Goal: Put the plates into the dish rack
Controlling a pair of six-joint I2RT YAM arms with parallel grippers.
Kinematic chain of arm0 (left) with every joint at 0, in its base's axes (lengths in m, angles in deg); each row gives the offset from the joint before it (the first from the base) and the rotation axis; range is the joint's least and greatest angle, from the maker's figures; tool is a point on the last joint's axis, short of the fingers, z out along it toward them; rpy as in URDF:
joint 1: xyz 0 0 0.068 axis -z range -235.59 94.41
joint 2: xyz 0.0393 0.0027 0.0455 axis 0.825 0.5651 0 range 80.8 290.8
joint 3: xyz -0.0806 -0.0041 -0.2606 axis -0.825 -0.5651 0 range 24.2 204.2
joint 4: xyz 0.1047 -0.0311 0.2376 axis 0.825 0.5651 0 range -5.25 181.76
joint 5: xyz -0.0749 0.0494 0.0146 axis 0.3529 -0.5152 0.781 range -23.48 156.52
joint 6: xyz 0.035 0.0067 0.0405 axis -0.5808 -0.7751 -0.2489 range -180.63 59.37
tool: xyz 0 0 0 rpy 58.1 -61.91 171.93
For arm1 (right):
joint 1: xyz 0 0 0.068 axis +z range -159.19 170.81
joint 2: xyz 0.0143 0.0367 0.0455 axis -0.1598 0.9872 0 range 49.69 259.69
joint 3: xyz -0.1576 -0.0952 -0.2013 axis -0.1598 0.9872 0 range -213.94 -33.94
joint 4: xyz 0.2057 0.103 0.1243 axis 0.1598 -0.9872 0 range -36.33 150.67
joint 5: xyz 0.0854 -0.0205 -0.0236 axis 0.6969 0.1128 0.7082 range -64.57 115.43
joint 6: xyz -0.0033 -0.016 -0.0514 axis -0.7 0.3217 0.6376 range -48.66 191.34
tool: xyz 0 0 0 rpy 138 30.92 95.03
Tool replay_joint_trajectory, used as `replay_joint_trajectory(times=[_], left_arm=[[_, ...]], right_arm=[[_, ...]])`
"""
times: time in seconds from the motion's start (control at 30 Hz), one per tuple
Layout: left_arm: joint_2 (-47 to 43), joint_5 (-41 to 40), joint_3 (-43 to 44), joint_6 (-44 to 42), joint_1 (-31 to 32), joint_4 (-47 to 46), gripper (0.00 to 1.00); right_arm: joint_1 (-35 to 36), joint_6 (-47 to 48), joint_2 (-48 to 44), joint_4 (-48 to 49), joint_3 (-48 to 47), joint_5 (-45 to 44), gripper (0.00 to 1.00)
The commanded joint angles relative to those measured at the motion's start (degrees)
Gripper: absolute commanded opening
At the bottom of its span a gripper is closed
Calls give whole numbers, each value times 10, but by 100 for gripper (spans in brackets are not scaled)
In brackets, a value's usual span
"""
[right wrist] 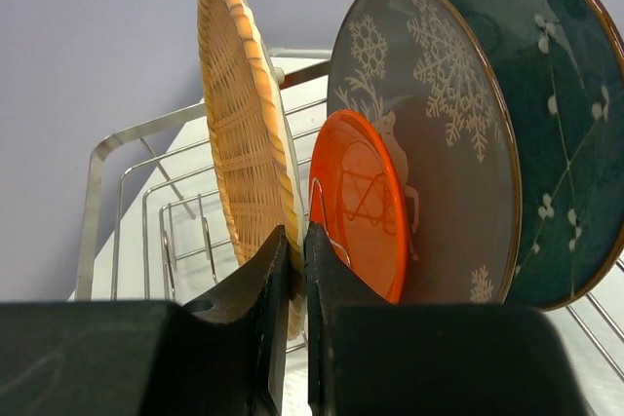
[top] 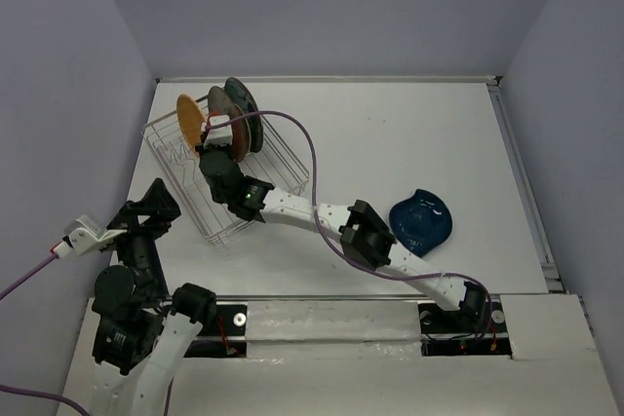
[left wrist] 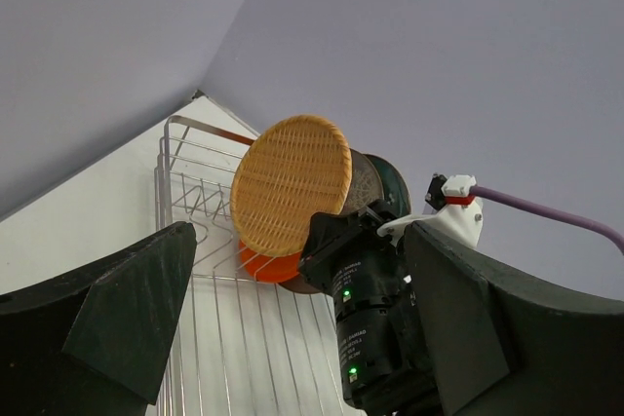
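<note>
Reaches the right arm across the bench to the rack at the far left. Grips the woven plate by its near rim with the right claw, fingers pressed almost together with only the rim in the slit between them. Holds that plate upright on edge at the left end of the row, over the rack's wires; cannot tell whether its lower edge touches the tines.

Has 3 more plates standing on edge in the rack, just right of it. First the orange plate, small and low, close beside the claw. Then the grey plate, printed with a white deer and snowflakes, right behind the orange plate. Last the teal plate, with pale sprigs, at the right end. In the top view, all 4 bunched at the rack's far end.

Shows the blue plate flat on the bench at the near right, well apart from the rack, just beside the right arm's elbow.

Holds the left arm folded at the near left, near the rack's near corner. Points the left claw at the rack, spread wide and gripping nothing. Frames between its fingers the woven plate, the orange plate below it and the right wrist with 2 green lights. Trails a purple cable along the right arm in an arc over the bench.
</note>
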Motion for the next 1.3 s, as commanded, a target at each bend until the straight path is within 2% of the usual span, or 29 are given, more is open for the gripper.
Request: replay_joint_trajectory(times=[0.0,0.23,0.37,0.97,1.07,1.1,1.2,1.27], left_arm=[[1,-7,6,-5,6,-37,99],[2,-8,5,-7,9,-39,99],[0,-7,5,-7,10,-39,99],[-3,-5,5,-7,11,-39,99],[-3,-4,5,-8,11,-39,99],[-3,-5,5,-7,11,-39,99],[-3,-3,5,-7,11,-39,99],[-4,-3,5,-8,12,-39,99]], right_arm=[[-1,-7,-33,56,-4,-48,7],[-1,59,-59,135,8,-54,7],[-1,46,-86,144,50,-49,7],[-1,-48,-33,42,37,-13,7],[-1,-46,-35,38,36,3,22],[-1,-43,-40,33,35,4,33],[-1,-30,-68,25,47,25,48],[-1,-24,-92,24,74,32,54]])
